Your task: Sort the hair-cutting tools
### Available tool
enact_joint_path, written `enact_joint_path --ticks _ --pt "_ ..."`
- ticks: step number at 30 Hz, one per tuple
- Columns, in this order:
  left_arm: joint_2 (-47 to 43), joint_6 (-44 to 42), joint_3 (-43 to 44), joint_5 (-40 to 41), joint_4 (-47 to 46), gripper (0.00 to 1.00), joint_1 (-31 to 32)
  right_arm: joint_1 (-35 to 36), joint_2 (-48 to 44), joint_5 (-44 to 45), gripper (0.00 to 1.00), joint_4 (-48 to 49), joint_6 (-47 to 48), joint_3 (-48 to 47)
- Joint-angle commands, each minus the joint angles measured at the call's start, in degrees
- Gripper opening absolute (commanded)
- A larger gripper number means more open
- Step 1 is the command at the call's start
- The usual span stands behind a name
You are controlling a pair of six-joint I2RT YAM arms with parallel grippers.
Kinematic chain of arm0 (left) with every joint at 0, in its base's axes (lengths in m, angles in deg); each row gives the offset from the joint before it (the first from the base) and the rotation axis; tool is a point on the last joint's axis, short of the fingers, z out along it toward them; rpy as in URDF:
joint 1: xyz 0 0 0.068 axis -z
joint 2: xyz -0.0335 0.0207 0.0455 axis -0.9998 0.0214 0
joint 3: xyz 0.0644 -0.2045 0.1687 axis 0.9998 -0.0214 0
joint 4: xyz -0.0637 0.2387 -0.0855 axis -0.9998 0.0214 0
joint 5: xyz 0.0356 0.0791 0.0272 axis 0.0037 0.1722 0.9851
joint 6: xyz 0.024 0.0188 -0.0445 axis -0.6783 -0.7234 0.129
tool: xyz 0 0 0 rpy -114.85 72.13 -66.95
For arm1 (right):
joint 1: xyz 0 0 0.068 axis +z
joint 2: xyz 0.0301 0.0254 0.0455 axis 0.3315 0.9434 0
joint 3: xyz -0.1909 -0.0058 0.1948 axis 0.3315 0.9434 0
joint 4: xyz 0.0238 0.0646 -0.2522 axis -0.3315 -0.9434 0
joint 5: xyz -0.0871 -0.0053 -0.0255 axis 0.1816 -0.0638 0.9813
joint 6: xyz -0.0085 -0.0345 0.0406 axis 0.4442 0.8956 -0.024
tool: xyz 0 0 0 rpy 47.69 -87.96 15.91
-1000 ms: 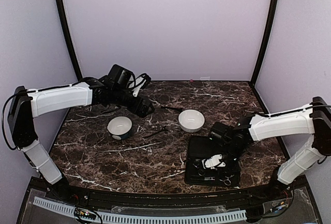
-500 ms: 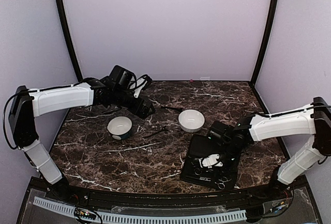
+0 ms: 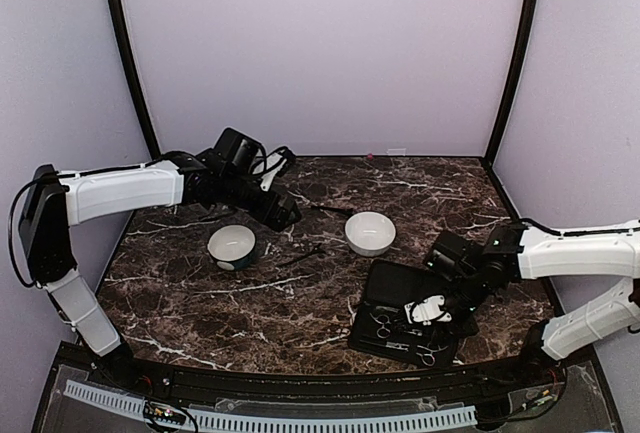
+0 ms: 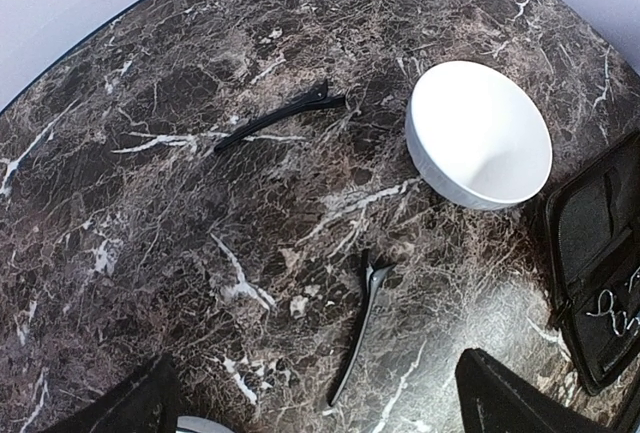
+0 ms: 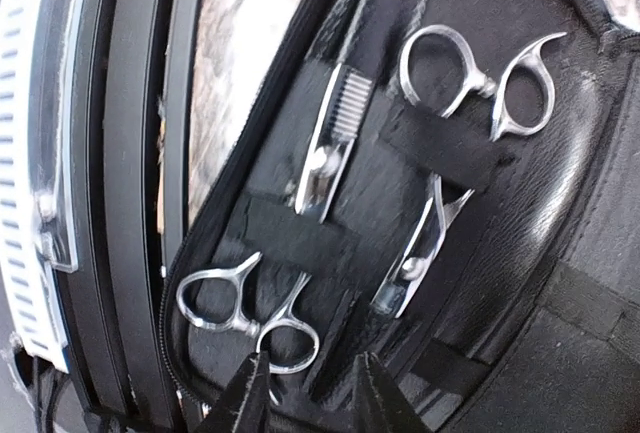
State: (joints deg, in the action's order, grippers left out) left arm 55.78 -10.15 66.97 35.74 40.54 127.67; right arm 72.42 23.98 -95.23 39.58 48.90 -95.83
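An open black case (image 3: 392, 285) lies at the front right with silvery scissors strapped inside. In the right wrist view one pair (image 5: 476, 79) sits at the upper right and another (image 5: 243, 305) at the lower left, blades (image 5: 325, 149) under elastic bands. My right gripper (image 5: 310, 398) hovers just over the lower pair's ring handle, jaws a little apart, nothing between them; from above it (image 3: 430, 309) is over the case. Two dark clips (image 4: 282, 117) (image 4: 360, 331) lie on the marble. My left gripper (image 4: 320, 415) hangs wide open above the nearer clip.
Two white bowls stand mid-table, one on the left (image 3: 232, 244) and one toward the right (image 3: 370, 232), the latter beside the case's far edge. The table's black front rim (image 5: 140, 153) runs close to the case. Purple walls enclose the marble top.
The right jaws have parted from shut. The right arm swung out to the right, and the case shifted and turned slightly on the table. The left arm has barely moved.
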Motion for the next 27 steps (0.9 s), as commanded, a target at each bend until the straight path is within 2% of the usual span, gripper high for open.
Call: enact_joint_path --ticks 1,13,20,27 --pt "0.6 -0.9 1.7 -0.4 1.8 0.99 0.4 -0.1 -0.7 3.6 0.3 -1.7 2.7 0.8" --pt "1.0 -1.2 1.9 -0.3 2.2 0.99 0.6 3.3 3.9 7.1 0.31 5.5 0.4 1.9" --pt "1.0 -1.3 2.0 -0.5 2.4 0.99 0.8 3.6 4.8 15.1 0.28 11.2 -2.1 2.7" --pt "1.5 -1.2 2.1 -0.9 2.7 0.99 1.0 3.6 4.0 17.3 0.27 12.8 -3.2 2.9"
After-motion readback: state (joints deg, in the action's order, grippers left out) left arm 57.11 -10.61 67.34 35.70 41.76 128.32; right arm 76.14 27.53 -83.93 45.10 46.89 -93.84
